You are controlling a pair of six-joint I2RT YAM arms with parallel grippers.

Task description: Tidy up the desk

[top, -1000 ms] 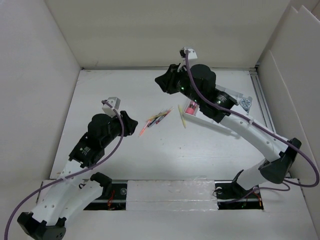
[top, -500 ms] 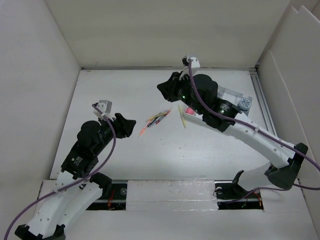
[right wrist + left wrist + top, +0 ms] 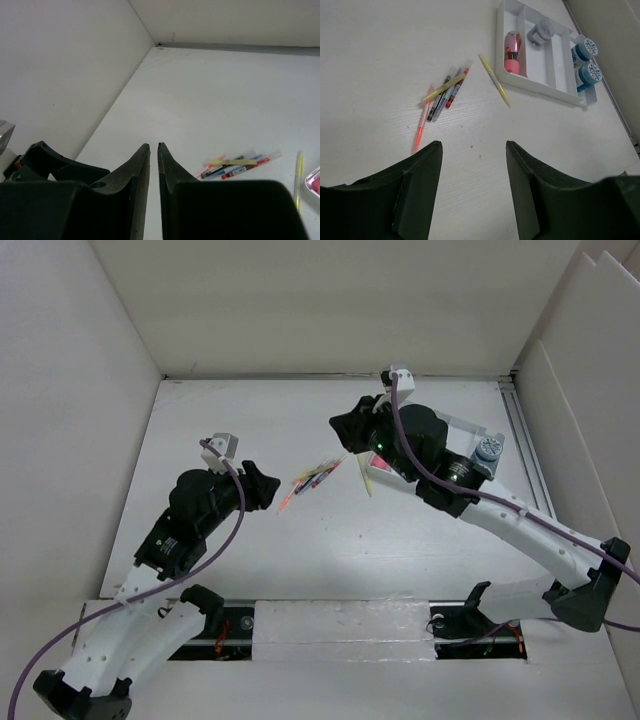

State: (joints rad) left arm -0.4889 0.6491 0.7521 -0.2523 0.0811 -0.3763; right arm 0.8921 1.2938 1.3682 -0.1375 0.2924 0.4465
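The desk (image 3: 240,420) is a white tabletop with wall panels round it. A loose bunch of pens (image 3: 316,475) lies at its middle, with an orange pen (image 3: 287,502) to their lower left and a yellow pen (image 3: 364,480) to their right. My left gripper (image 3: 268,485) is open and empty, just left of the orange pen. In the left wrist view (image 3: 472,145) the pens (image 3: 445,92) lie ahead of it. My right gripper (image 3: 340,425) is shut and empty, held above the desk behind the pens (image 3: 237,167).
A white compartmented tray (image 3: 545,90) stands right of the yellow pen (image 3: 495,80), holding a pink item (image 3: 511,52) and a small jar (image 3: 540,32). Two blue-lidded jars (image 3: 585,50) sit at its far end. My right arm covers most of the tray in the top view.
My right arm has drawn its gripper to the right and nearer, towards the tray. My left arm swayed left and came back to about the same place. The pens have not moved.
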